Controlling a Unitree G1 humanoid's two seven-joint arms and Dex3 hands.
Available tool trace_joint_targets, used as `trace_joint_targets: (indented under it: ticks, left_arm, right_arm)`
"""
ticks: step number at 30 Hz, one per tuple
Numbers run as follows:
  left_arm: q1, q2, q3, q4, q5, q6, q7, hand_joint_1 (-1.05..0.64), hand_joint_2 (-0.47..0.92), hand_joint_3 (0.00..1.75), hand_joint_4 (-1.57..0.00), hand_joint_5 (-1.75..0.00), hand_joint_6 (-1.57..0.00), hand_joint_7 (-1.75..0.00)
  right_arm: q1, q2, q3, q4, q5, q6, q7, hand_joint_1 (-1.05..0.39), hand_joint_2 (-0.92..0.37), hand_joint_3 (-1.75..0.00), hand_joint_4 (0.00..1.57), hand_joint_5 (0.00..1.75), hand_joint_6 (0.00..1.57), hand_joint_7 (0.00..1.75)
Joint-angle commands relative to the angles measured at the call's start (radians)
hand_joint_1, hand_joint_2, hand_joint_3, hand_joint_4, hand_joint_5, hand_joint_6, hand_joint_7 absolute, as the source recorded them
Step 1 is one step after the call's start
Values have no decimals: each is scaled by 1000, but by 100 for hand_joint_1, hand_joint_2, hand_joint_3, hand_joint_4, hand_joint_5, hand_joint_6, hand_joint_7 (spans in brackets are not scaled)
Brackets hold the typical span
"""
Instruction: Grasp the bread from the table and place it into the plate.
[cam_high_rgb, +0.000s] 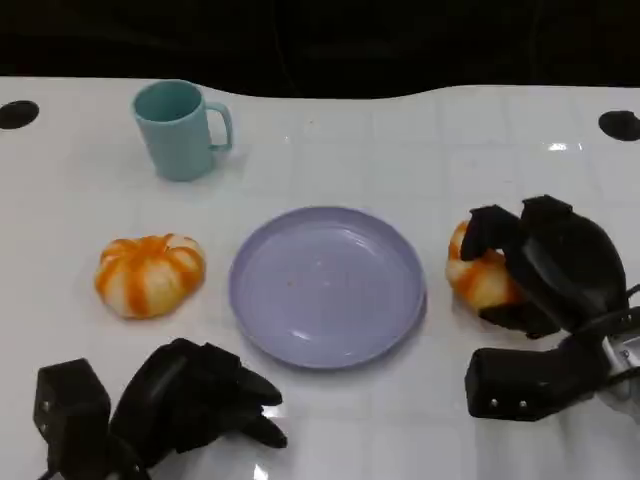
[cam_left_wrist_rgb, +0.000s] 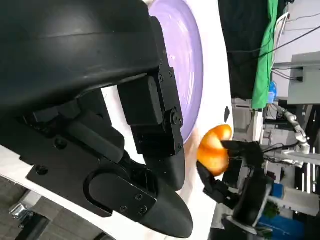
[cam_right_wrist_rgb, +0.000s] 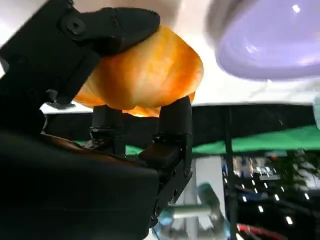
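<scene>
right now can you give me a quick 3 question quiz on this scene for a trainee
1. True or false: the plate already has bread on it.
2. Which hand grips a bread? A) the left hand B) the right hand C) both at once
3. Fill in: the teal mug stands on the table beyond the ______ bread, the one no hand touches.

Key
1. False. The plate is bare; the right bread and the left bread both sit beside it.
2. B. Its fingers wrap the right bread; the left hand holds nothing.
3. left
</scene>
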Motion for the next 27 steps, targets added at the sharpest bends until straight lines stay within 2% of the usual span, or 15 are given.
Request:
trace_joint_targets:
  ticks: [1, 6, 11, 17, 27]
  left_arm:
    - [18, 13, -3, -8, 9, -2, 16, -105, 79, 0, -157, -23, -156, 0]
    - [17, 11, -2, -8, 4, 2, 12, -105, 78, 0, -157, -23, -157, 0]
    - [17, 13, -7, -7, 14, -12, 16, -105, 80, 1, -157, -23, -156, 0]
    - [15, 11, -6, -4, 0, -10, -2, -105, 79, 0, -156, -22, -155, 0]
    - [15, 15, -4, 5, 0, -20, -2, -105, 79, 0, -156, -21, -155, 0]
  right_arm:
    - [9, -18, -20, -72, 25, -38, -22, -16, -27, -128, 96, 175, 71, 175]
    - [22, -18, -25, -131, 38, -66, -2, -17, -26, -137, 98, 175, 73, 175]
    - [33, 7, -25, -208, 65, -81, 43, -18, -27, -140, 99, 175, 75, 175]
    - [24, 42, -13, -286, 72, -48, 151, -18, -25, -141, 100, 175, 74, 175]
    - [-66, 144, 3, -160, 97, -96, 200, -13, -22, -147, 101, 175, 79, 168]
